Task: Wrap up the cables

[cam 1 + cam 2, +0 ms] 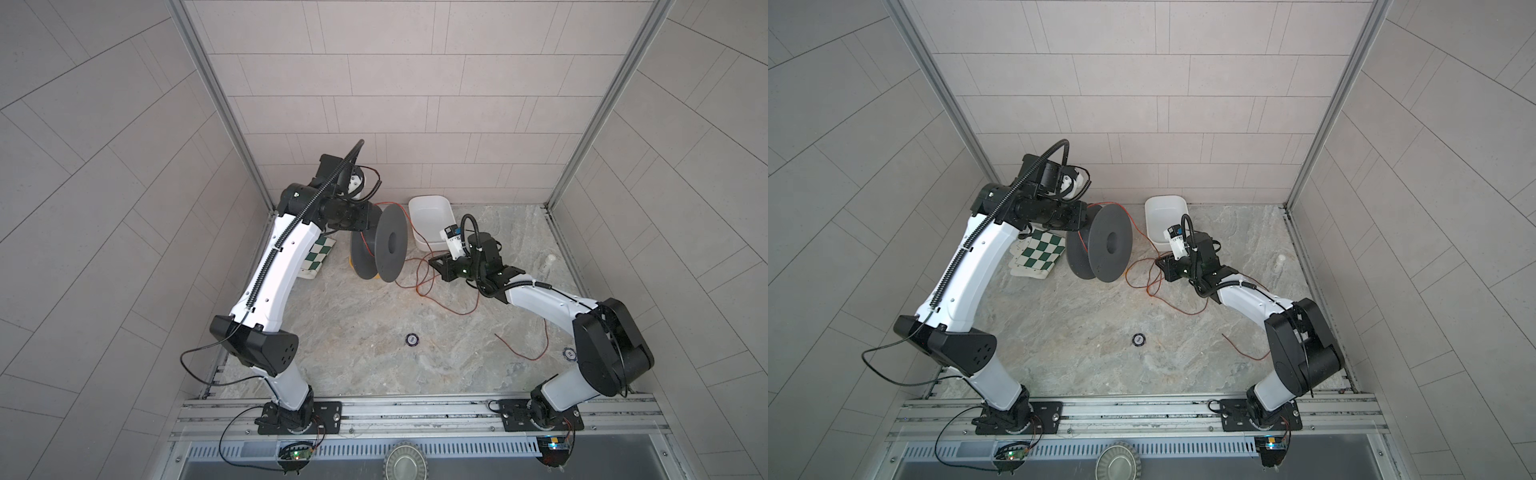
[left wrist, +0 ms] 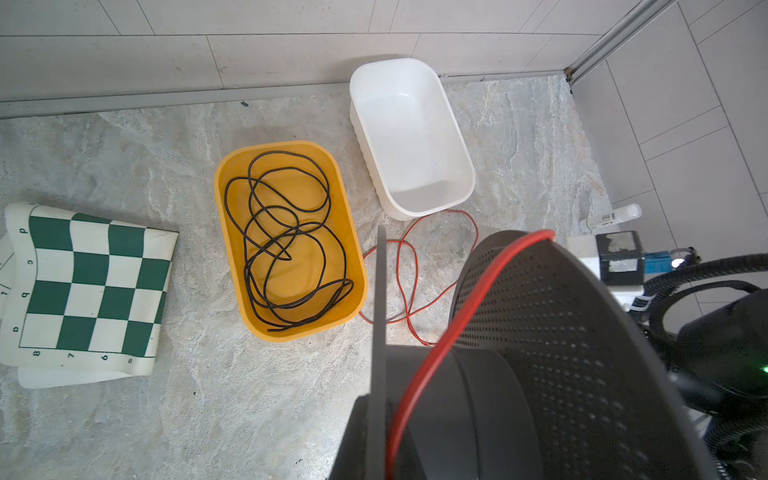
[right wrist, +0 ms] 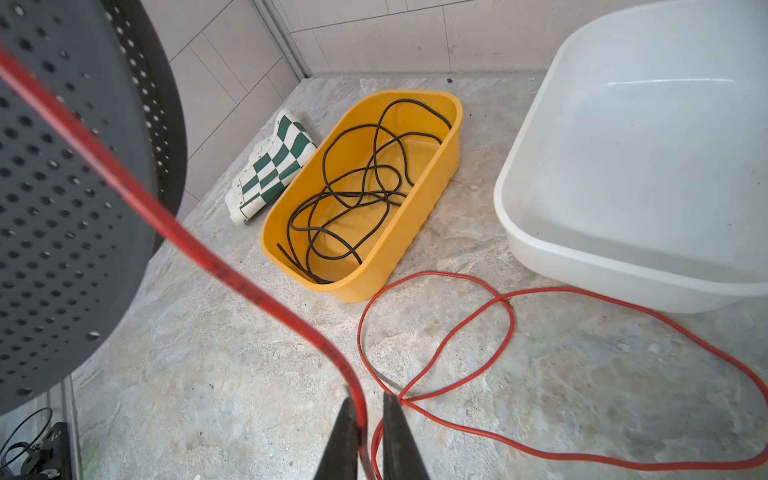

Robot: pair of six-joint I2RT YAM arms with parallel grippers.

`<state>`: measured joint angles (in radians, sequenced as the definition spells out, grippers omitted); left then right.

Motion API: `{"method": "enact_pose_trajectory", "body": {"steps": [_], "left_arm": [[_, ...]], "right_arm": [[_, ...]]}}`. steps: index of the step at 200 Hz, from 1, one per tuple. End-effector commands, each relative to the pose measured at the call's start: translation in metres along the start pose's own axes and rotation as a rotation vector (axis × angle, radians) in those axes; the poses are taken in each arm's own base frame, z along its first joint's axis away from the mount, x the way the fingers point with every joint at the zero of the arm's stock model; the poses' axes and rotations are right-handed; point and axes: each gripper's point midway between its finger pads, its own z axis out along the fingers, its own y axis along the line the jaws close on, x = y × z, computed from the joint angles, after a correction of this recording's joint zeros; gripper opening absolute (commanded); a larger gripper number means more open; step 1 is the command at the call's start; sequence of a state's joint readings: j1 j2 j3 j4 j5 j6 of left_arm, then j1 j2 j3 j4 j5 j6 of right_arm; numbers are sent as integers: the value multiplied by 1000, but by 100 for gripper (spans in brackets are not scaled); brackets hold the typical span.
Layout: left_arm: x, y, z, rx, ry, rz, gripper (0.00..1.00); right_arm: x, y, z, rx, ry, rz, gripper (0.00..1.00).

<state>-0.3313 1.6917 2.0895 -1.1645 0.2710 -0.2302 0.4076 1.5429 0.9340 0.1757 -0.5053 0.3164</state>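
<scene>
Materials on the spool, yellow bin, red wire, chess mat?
Spool: likely matte dark grey plastic; flanges perforated with small holes.
Yellow bin: moulded plastic, semi-gloss; rounded corners, soft highlights.
Red wire: probably smooth PVC or rubbery insulation; lies in limp loops. Core not visible.
Chess mat: flexible printed sheet, maybe vinyl; edges curl and ripple.

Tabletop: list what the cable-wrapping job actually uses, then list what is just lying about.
In use:
- red wire, running up onto the spool
- dark spool

Lying about:
- yellow tub, with the black cable coiled in it
- white tub
- chessboard mat
- small white bottle
- round chip
</scene>
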Motion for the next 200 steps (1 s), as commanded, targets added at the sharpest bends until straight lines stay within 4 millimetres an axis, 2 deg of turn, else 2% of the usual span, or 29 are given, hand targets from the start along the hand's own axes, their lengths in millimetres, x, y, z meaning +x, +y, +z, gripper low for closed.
{"method": "enact_pose_trajectory", "body": {"steps": [1, 17, 34, 45, 124, 141, 176, 200], "left_arm": [[-22, -18, -40, 82, -129, -3, 0], [-23, -21, -45, 101, -137, -10, 0], [-24, -21, -49, 106, -147, -11, 0], [-25, -20, -51, 101, -151, -16, 0], [-39, -23, -66, 154, -209, -58, 0], [-42, -20, -66, 154, -224, -80, 0], [-55, -19, -64, 222, -272, -162, 0], [-65, -5, -56, 198, -302, -259, 0]], "right_arm": [[-13, 6, 0, -23, -35, -18, 12], [-14, 7, 4, -36, -37, -12, 14], [-19, 11, 6, -59, -41, -13, 27], [-20, 9, 7, -51, -47, -9, 29], [-9, 7, 23, -94, -48, 66, 0], [-7, 1, 20, -58, -47, 60, 0], [8, -23, 18, 97, 41, 51, 0], [21, -22, 19, 155, 129, 21, 0]]}}
